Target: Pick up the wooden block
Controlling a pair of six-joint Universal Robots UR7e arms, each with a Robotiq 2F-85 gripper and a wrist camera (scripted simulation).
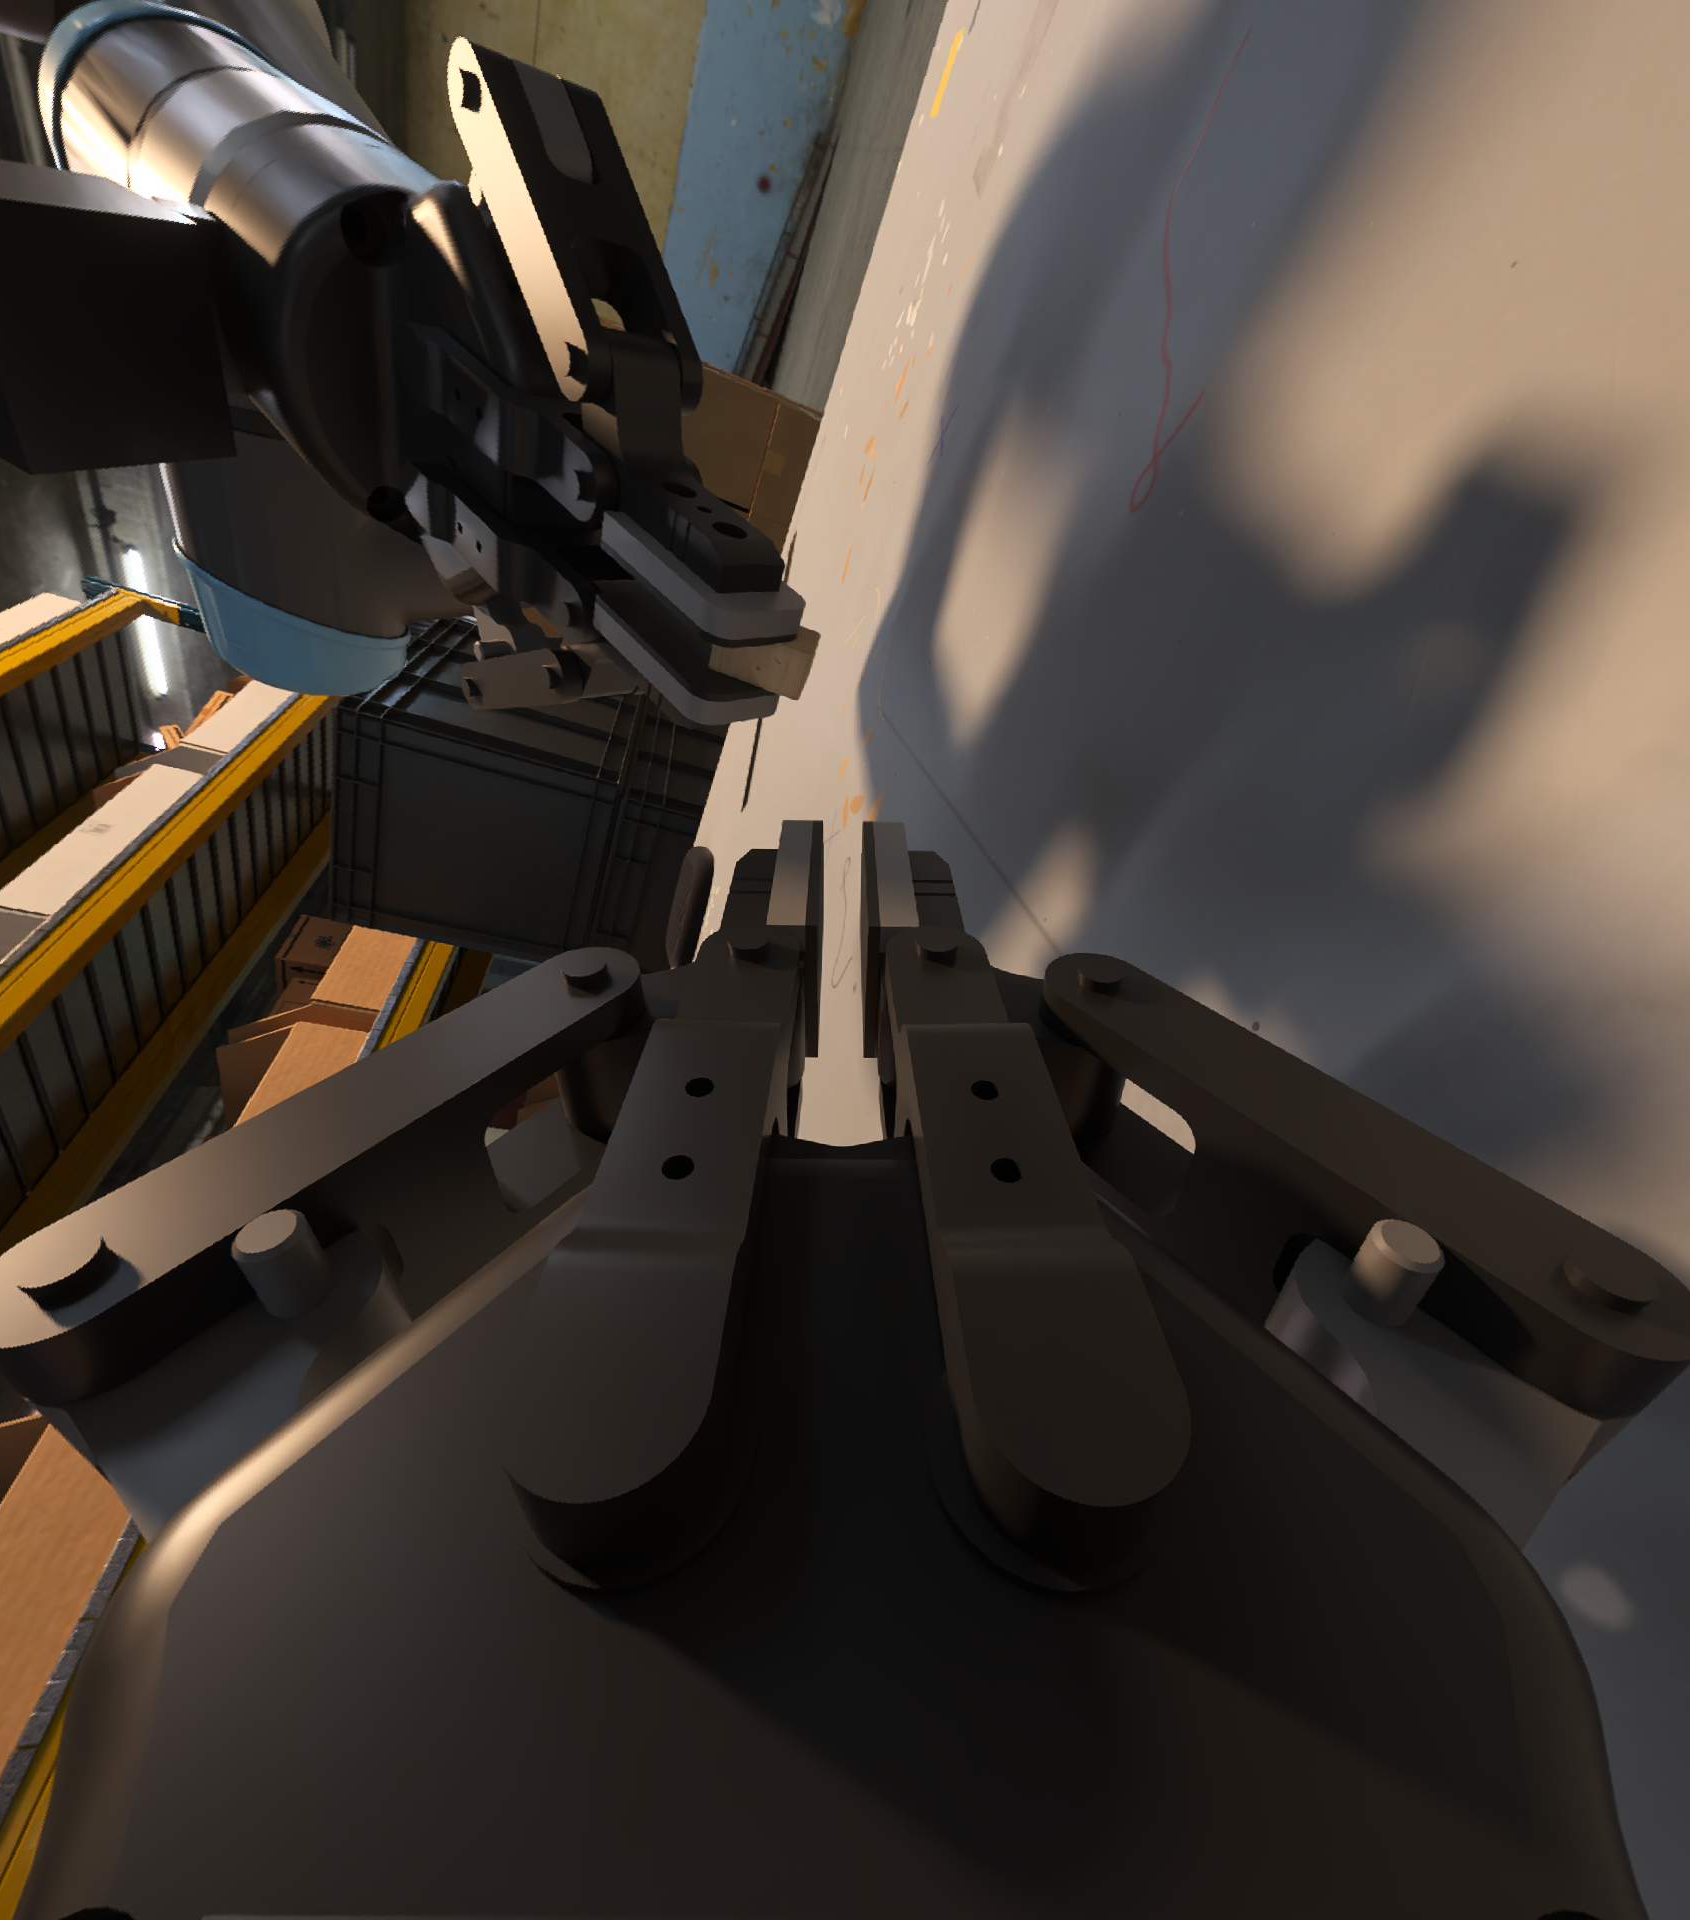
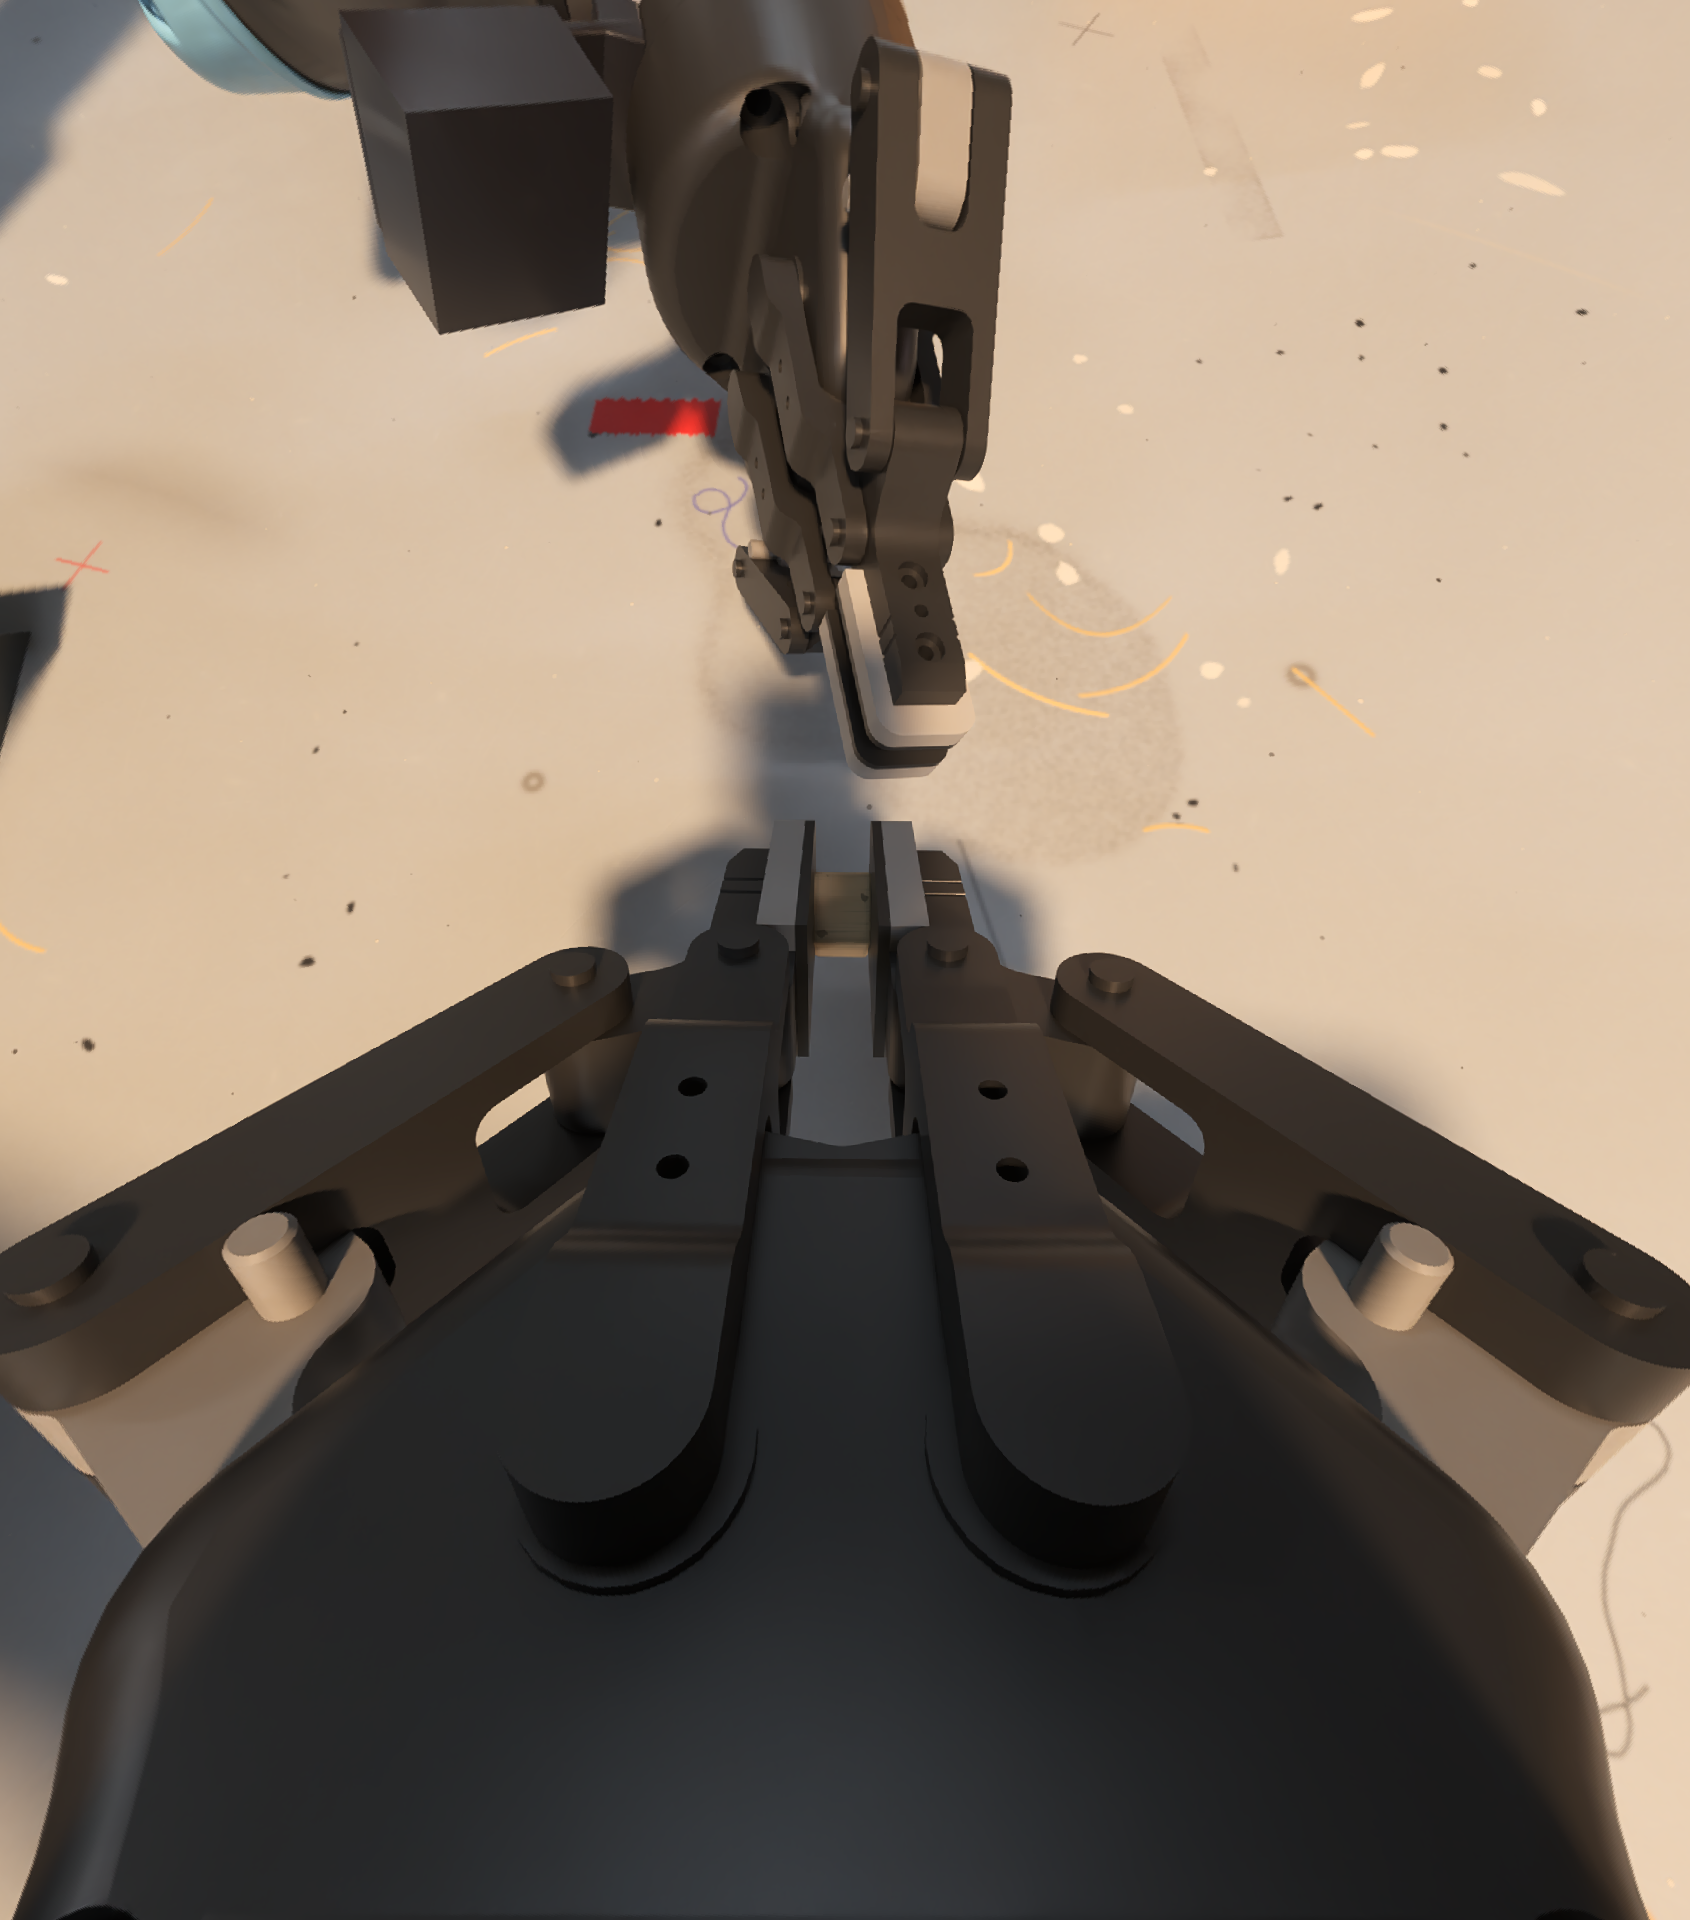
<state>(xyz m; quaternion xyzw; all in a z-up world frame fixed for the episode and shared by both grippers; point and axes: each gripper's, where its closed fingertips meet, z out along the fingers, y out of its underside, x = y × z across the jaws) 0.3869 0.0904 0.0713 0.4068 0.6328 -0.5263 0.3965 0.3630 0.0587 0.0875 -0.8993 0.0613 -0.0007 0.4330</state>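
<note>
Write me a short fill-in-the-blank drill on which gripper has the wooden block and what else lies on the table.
1. The wooden block is clamped in the ____ gripper.
2. The left gripper holds ____.
3. The flat strip lying on the table is coloured ____.

Missing words: right; nothing; red

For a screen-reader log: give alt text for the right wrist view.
The right gripper is shut on a wooden block above a speckled table. The left gripper hangs just beyond, its fingers near together with nothing between, beside a red strip.
</note>
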